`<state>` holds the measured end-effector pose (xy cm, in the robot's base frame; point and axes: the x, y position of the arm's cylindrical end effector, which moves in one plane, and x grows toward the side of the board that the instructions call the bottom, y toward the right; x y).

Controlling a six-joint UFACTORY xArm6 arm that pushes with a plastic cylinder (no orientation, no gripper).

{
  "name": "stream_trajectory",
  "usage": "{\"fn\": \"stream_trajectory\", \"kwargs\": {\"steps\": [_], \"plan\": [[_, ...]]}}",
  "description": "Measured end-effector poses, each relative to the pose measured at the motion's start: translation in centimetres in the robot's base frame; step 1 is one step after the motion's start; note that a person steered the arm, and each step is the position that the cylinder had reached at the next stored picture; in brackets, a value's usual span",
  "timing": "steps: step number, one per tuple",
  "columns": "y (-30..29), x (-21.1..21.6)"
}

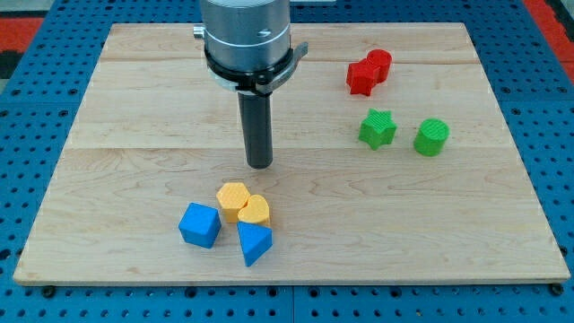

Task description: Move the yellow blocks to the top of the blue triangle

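No box, bowl or tray here, just a flat wooden board (502,224) on a blue table full of little holes (27,99).

Two yellow blocks, low on the board, a bit to the view's left of the middle. Yellow six-sided block (233,199) on the upper left, yellow heart-shaped block (255,212) touching it on the lower right. Both bright and finely criss-crossed on top, with fine ridges on the sides.

Blue triangle (254,242) right under the yellow heart, touching it, pointing down. Blue cube (199,224) just beside, to the view's left, close to the six-sided yellow one.

Far off at the view's top right: two red blocks pushed together, a red star-like block (361,78) and a red round block (380,63). Below those, a green star (377,128) and a green round block (431,136), a little apart.

No claw on this arm, only a dark rod. My tip (259,165) just beyond the yellow blocks, near but not touching any block.
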<state>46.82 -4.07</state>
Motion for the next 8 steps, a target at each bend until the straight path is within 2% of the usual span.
{"fn": "stream_trajectory", "kwargs": {"steps": [3,4,8], "plan": [[-1.2,0.1],[-0.8,1.9],[-1.7,1.8]]}}
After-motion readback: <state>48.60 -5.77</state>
